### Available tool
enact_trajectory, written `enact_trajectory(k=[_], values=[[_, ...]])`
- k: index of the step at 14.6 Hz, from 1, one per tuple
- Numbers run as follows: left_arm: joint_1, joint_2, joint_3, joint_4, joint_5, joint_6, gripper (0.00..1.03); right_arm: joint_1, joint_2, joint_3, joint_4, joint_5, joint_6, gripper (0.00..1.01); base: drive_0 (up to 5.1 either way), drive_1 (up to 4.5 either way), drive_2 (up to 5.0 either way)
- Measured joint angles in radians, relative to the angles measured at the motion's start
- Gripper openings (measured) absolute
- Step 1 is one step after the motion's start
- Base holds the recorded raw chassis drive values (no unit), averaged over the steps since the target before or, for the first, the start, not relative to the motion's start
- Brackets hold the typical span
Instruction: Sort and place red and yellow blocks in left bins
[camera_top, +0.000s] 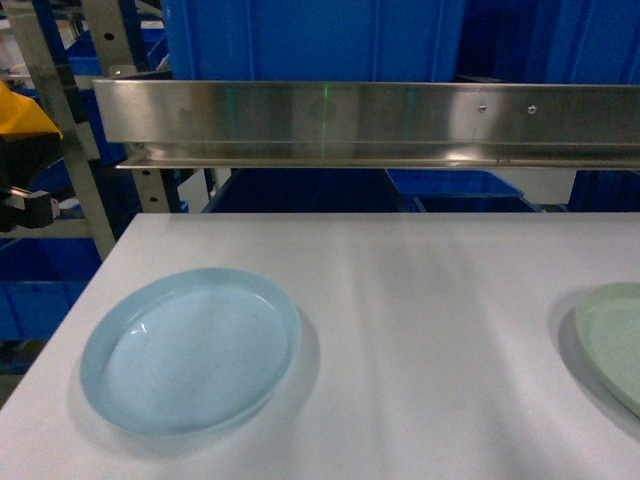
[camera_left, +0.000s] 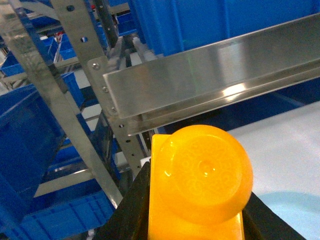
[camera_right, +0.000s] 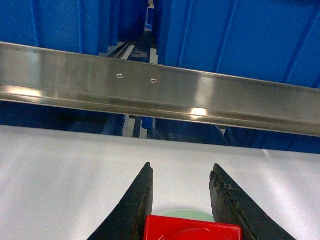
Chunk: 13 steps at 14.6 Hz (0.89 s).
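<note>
The yellow block (camera_left: 200, 185), its round stud facing the camera, sits clamped between my left gripper's (camera_left: 197, 205) black fingers (camera_left: 132, 210). In the head view this block (camera_top: 22, 112) and the left gripper (camera_top: 20, 160) hang off the table's left edge, beside the rack. The red block (camera_right: 192, 231) is held deep between the fingers of my right gripper (camera_right: 181, 172), above a pale green plate (camera_right: 186, 214). The right gripper is out of the head view. Bright-blue bins stand low on the left (camera_left: 27, 135) and behind the steel rail (camera_top: 310, 40).
A steel rail (camera_top: 360, 120) on a perforated rack post (camera_top: 85, 190) crosses above the white table's (camera_top: 400, 320) far edge. A pale blue plate (camera_top: 190, 345) lies at front left. The pale green plate's (camera_top: 615, 335) edge shows at the right.
</note>
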Motion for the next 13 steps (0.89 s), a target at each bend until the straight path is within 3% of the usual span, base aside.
enact_trajectory(k=[13], values=[[0.002,0.000,0.000,0.003,-0.002,0.002,0.27,0.001,0.000,-0.001,-0.003,-0.003,0.000,0.28,-5.0,2.45,2.5]])
